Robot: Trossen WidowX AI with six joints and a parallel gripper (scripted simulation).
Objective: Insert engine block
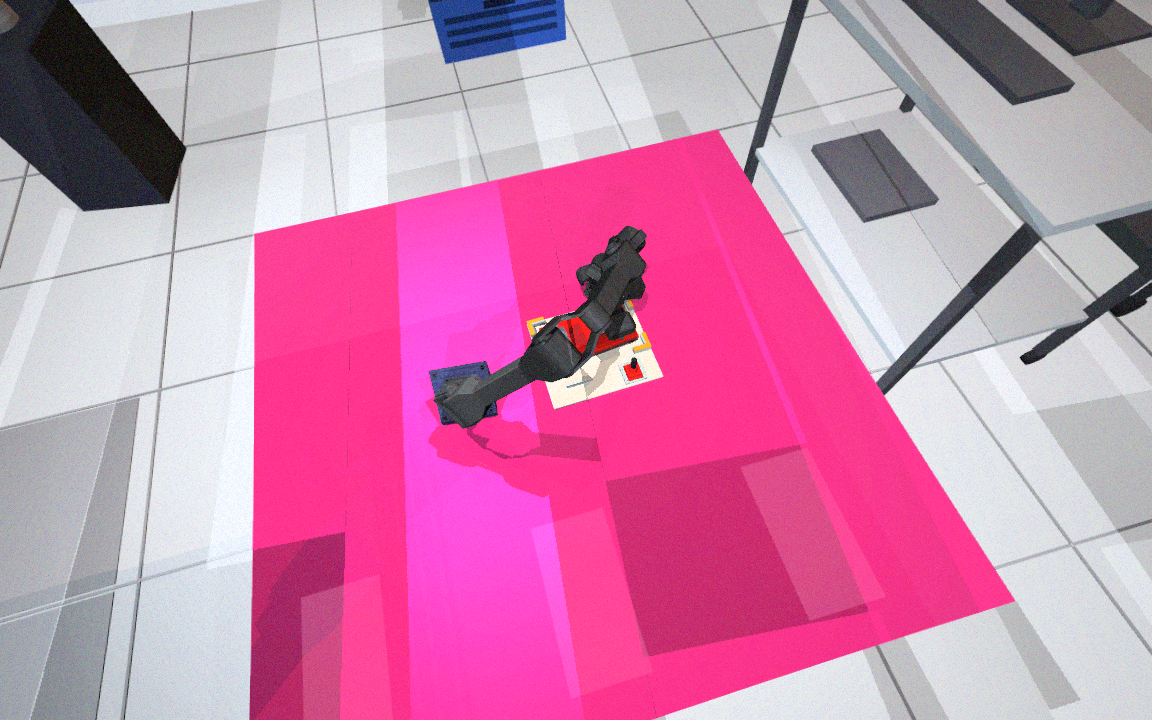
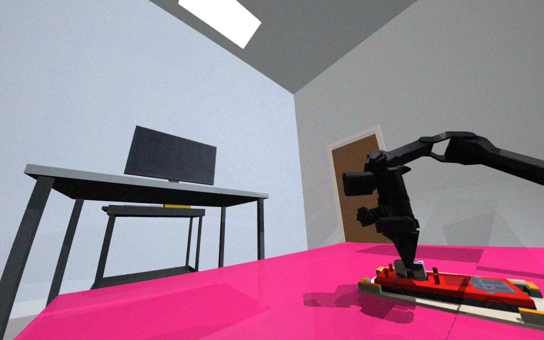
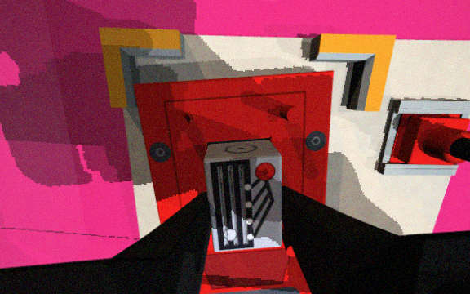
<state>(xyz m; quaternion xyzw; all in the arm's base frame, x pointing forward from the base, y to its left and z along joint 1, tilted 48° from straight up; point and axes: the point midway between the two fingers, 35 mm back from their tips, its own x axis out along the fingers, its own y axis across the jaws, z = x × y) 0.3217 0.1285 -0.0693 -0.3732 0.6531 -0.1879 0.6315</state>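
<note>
Carefully lower the engine block [image 2: 419, 270] [image 3: 265, 212], clamped between the tool's [image 2: 409, 267] [image 3: 245, 204] 2 fingers, straight down into the car body [image 1: 614, 341] [image 2: 447, 285] [image 3: 317, 110] beneath, keeping it level.

The black arm [image 1: 508, 383] reaches over a red car body [image 1: 609, 342].

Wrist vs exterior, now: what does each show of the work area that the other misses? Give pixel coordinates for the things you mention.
Wrist only: the engine block's top face, with dark grooves and a red round cap, and the red part with a black stem in its square holder.

Exterior only: the monitor on the desk, the brown door, and the grey panel on the car body's deck seen whole.

Both: the gripper [image 2: 409, 270] [image 3: 243, 197] shut on the engine block [image 2: 419, 269] [image 3: 263, 206], the red car body [image 2: 447, 286] [image 3: 235, 87], and orange-topped corner brackets [image 2: 371, 284] [image 3: 375, 77].
</note>
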